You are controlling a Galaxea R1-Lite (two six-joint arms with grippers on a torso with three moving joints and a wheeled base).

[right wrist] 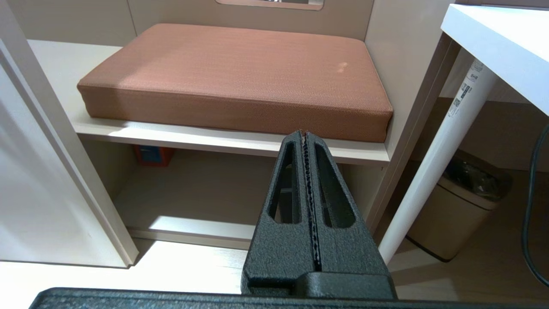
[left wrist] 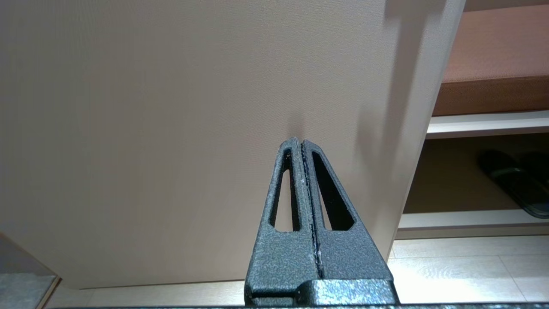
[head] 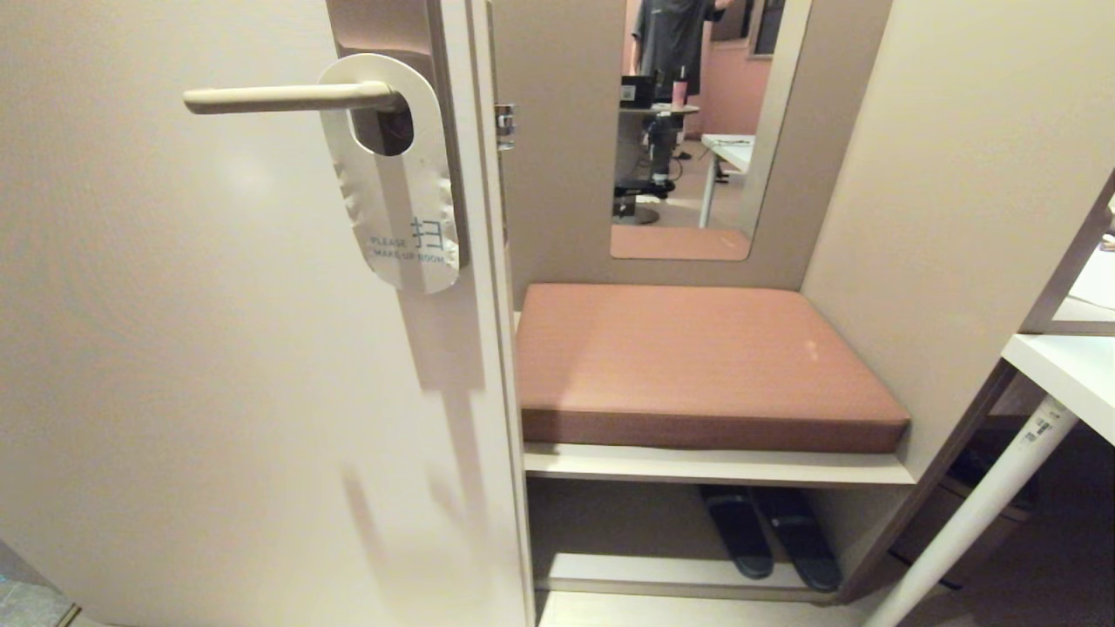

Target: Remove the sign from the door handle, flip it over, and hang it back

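Observation:
The sign (head: 396, 187) hangs on the door handle (head: 279, 97) at the upper left of the head view, white side out, reading "PLEASE MAKE UP ROOM". The cream lever runs through its oval hole and sits on a tall brown backplate (head: 383, 22). Neither arm shows in the head view. My left gripper (left wrist: 299, 141) is shut and empty, low down, facing the plain lower part of the door (left wrist: 171, 107). My right gripper (right wrist: 304, 134) is shut and empty too, low in front of the bench shelf.
Right of the door's edge is a bench nook with a brown cushion (head: 697, 366), and dark slippers (head: 766, 531) below. A white table (head: 1063, 366) with a slanted leg stands at the right, a bin (right wrist: 454, 206) under it. A person (head: 671, 39) shows in the mirror.

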